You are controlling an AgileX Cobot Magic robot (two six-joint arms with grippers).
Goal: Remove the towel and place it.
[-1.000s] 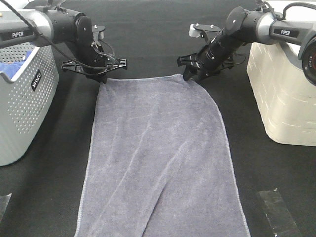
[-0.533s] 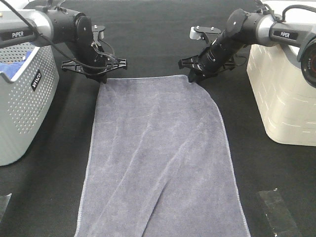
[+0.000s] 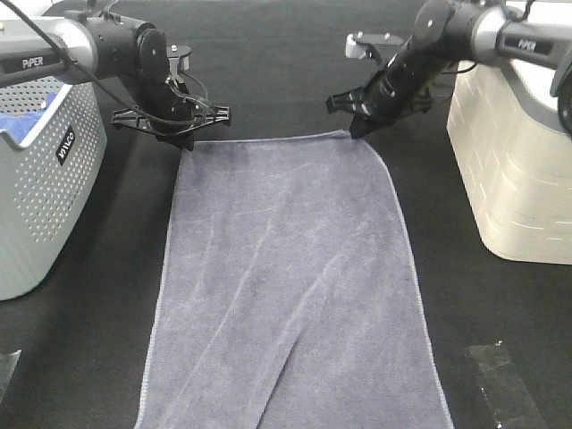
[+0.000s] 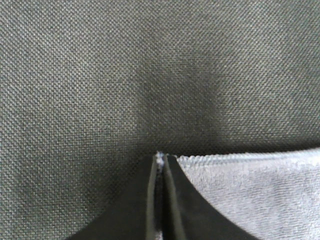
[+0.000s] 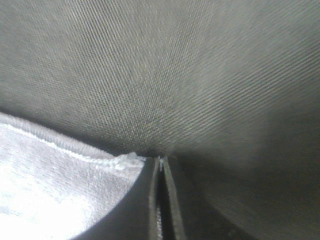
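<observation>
Since a second ago the right tool [image 3: 361, 132] has drawn its corner outward, squaring the towel [image 3: 290, 286] flat on the black bench [image 3: 268, 54] between perforated basket [image 3: 40, 179] and cream bin [image 3: 514, 170]. Left wrist: left tool [image 4: 161, 159] pinched tight on hem, likely for spreading. Right wrist: jaws closed beside the corner, grip uncertain.

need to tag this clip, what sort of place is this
Probably a lab tabletop set up for laundry handling, not a home. Two robot arms pinch the far corners of a grey towel spread on a black cloth-covered table, with a perforated grey basket on one side and a cream bin on the other.
</observation>
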